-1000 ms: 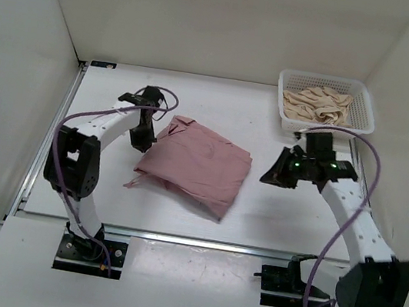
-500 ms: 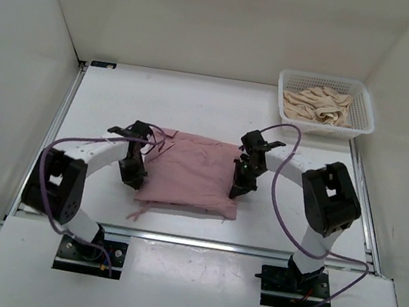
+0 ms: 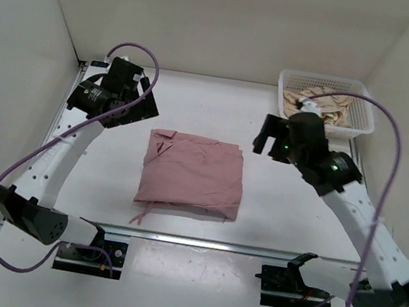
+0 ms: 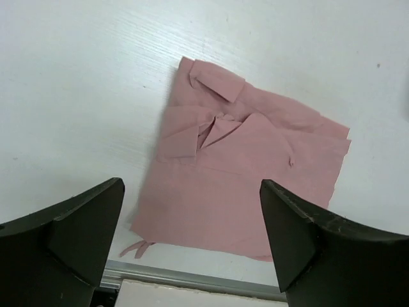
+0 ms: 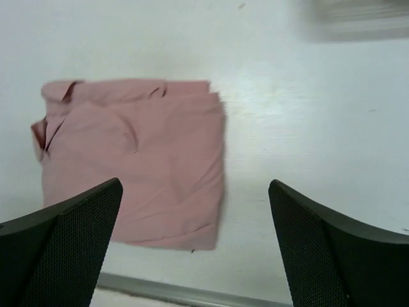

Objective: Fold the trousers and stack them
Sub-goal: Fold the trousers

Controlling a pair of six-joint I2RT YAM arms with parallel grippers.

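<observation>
Left pincer (image 4: pixel 192 192) and right pincer (image 5: pixel 195 185) both spread wide, holding nothing, raised either side of the trousers (image 3: pixel 192 173): thin wrinkled dusty-pink fabric folded into a flat near-square packet mid-surface (image 3: pixel 212 108), no clear long axis, cord ends poking out the near-left corner.

Fixed view from above and behind; wrist views high, downward, the right perhaps nearer — trousers (image 3: pixel 192 173) common to all.
</observation>
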